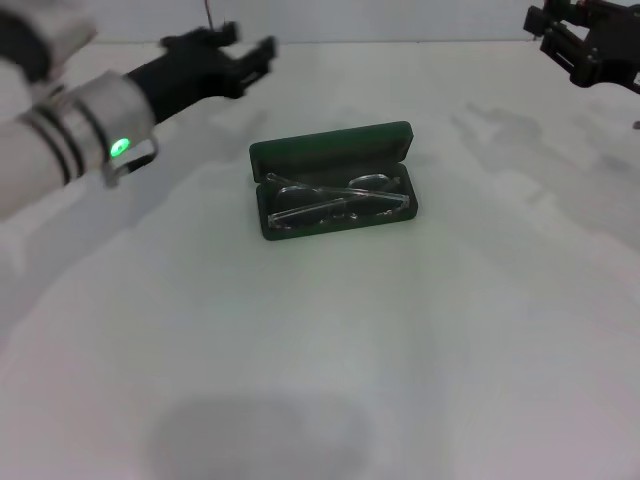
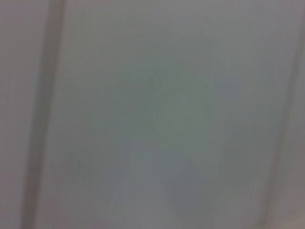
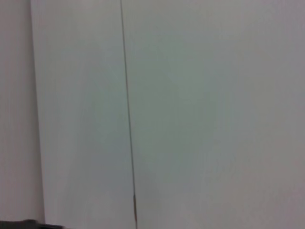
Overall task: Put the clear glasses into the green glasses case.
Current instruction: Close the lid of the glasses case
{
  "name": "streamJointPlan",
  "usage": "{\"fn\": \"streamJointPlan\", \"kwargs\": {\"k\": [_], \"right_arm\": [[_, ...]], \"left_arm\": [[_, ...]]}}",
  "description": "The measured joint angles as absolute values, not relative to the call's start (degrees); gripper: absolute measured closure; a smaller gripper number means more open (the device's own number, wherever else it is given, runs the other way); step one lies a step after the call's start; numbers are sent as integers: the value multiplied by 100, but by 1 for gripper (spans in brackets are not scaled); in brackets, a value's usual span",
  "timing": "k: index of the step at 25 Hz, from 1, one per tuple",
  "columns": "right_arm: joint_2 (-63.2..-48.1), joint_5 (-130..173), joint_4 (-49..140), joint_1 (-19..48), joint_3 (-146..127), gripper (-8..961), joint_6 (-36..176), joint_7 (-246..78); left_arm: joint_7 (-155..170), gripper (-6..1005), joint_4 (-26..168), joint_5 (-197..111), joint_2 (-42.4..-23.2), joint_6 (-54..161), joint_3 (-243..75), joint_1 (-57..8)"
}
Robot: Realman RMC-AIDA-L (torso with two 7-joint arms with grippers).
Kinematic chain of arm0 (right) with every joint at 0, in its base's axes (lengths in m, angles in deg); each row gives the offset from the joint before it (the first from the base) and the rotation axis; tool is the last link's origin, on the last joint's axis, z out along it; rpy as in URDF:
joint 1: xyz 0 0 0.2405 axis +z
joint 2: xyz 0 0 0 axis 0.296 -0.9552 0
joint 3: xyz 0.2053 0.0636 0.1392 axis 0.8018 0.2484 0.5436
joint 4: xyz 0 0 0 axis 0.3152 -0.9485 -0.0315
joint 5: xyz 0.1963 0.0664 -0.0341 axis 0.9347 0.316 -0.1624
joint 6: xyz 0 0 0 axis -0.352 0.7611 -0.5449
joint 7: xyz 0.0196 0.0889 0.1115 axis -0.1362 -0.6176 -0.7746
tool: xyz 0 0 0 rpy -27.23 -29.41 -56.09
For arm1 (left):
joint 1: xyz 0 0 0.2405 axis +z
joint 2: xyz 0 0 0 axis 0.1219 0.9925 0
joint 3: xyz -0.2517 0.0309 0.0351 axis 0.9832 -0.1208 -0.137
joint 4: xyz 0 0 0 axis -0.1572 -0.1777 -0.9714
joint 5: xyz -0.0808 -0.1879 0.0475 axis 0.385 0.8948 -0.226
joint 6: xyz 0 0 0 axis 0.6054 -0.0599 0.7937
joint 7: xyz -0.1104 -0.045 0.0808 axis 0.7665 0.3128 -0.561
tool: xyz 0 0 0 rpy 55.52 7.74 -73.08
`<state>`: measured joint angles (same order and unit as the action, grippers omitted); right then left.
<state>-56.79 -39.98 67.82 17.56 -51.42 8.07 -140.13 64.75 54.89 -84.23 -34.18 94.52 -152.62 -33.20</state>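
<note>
Where the head view begins, nearest the robot, a white tabletop [image 1: 330, 370] stretches out bare, with only a soft grey shadow on its near edge. Farther in, at the middle of the surface, the green glasses case [image 1: 333, 180] lies open, its long side running left to right and slightly angled. Its lid stands up along the far edge, hinged there, and the lower tray faces upward toward the camera. Inside that tray rest the clear glasses [image 1: 335, 203], fully within the case walls, their transparent lens and thin folded arms crossing over the dark lining. Nothing touches the case or the glasses. Beyond the case and to the left, the left arm reaches in from the left edge, white-sleeved with dark bands and a small glowing green light near the wrist; its black left end effector [image 1: 245, 58] hangs above the far left part of the tabletop, well apart from the case, fingers spread with a gap between them and holding nothing. At the far right corner, the black right end effector [image 1: 590, 40] sits high and well away from the case, partly cut off by the frame edge, and its fingers are partly open. Both wrist views show a pale surface with dark lines running down it.
</note>
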Motion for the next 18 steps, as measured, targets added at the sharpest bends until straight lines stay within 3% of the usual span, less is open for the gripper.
{"fn": "streamJointPlan", "kwargs": {"k": [5,18], "right_arm": [[-5697,-4074,6808,1844,-5246,663,961,-14010],[-5758,-4155,6899,1881,-5487,658,1037,-13965]], "left_arm": [[7702,442,5420,-9876,-3450,9115,-15265,-3734],[8129,436,5340,-10852,-3733,8600,-15282,-3876]]}}
